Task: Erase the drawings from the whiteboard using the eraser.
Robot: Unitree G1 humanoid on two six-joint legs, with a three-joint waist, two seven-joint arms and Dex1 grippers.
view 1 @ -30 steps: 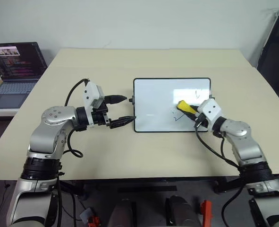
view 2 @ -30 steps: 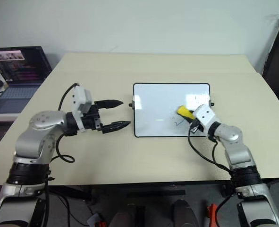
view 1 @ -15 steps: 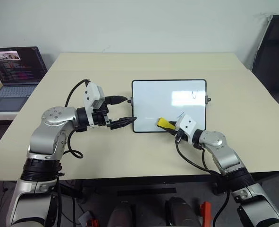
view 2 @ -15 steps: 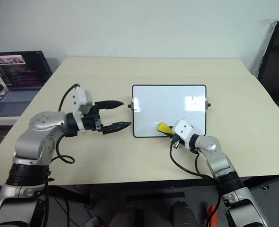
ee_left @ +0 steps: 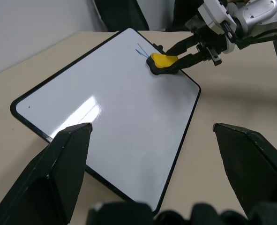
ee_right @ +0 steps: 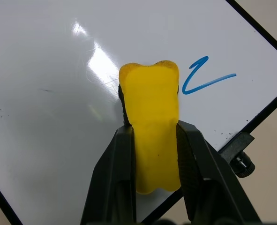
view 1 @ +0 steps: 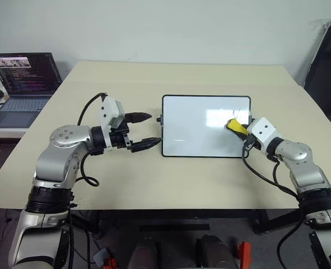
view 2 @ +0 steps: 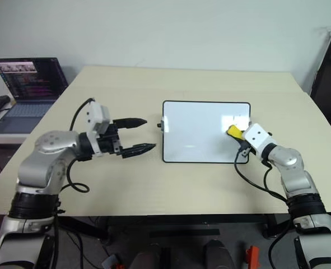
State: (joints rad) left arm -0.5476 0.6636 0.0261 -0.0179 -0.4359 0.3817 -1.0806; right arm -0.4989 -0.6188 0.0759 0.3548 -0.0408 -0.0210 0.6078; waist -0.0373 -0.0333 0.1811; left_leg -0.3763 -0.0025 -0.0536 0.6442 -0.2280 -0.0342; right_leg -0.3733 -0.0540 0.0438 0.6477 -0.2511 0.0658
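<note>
The whiteboard (view 1: 199, 126) lies flat in the middle of the table. My right gripper (view 1: 239, 130) is shut on the yellow eraser (view 1: 236, 126), pressing it on the board near its right edge. In the right wrist view the eraser (ee_right: 152, 136) sits between the two black fingers (ee_right: 119, 159), and a blue check-like drawing (ee_right: 206, 76) lies just beside its tip. The same blue strokes (ee_left: 140, 48) show in the left wrist view, next to the eraser (ee_left: 160, 62). My left gripper (view 1: 153, 129) hovers open and holds nothing, just off the board's left edge.
An open laptop (view 1: 21, 78) stands on a side desk at far left. A black chair (view 1: 325, 61) is beyond the table's right corner. Bare tan table (view 1: 154, 78) surrounds the board. A small black knob (ee_right: 242, 164) juts from the board's short side.
My right gripper swept the eraser down to the board's near edge, then back up to its right side. The scribble in the lower right of the board is gone. The left arm stayed still.
</note>
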